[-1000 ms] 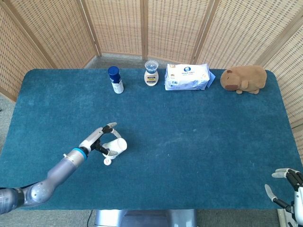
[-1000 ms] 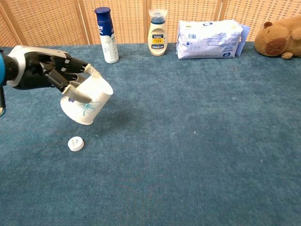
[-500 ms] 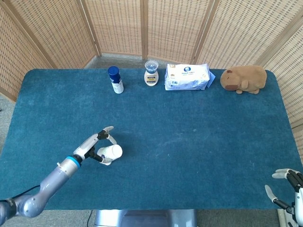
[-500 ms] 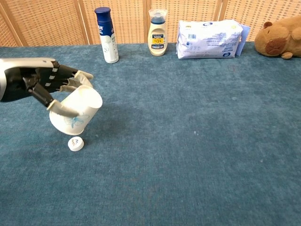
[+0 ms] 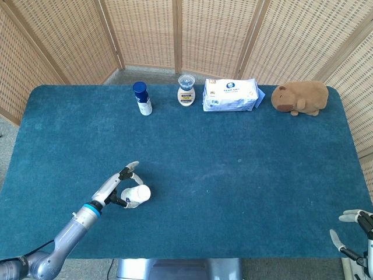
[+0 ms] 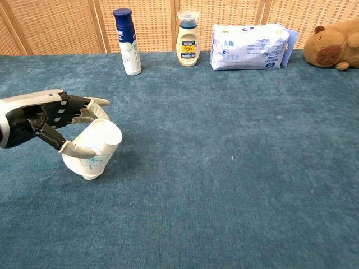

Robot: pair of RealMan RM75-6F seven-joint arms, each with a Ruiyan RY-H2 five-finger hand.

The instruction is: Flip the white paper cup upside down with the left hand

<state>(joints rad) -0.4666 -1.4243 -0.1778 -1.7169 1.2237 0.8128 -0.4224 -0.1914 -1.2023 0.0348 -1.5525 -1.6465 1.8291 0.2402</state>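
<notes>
The white paper cup (image 6: pixel 92 150) with a blue flower print is tilted in my left hand (image 6: pixel 49 115), its flat base pointing up and right and its mouth down toward the blue table (image 6: pixel 235 168). Thumb and fingers pinch its wall. The cup's lower edge is at or just above the cloth, and I cannot tell whether it touches. From the head view the cup (image 5: pixel 137 193) lies near the table's front left, with the left hand (image 5: pixel 118 185) beside it. My right hand (image 5: pixel 354 228) sits at the front right corner off the table, fingers apart and holding nothing.
A small white cap (image 6: pixel 89 177) peeks out under the cup's lower edge. Along the far edge stand a blue spray can (image 5: pixel 141 98), a cream bottle (image 5: pixel 186 90), a wipes pack (image 5: pixel 230 95) and a brown plush toy (image 5: pixel 300 97). Wicker screens close off the back.
My left hand has lowered the cup toward the table and drawn it nearer to me. The cup now covers most of the small white cap. The right hand has barely moved.
</notes>
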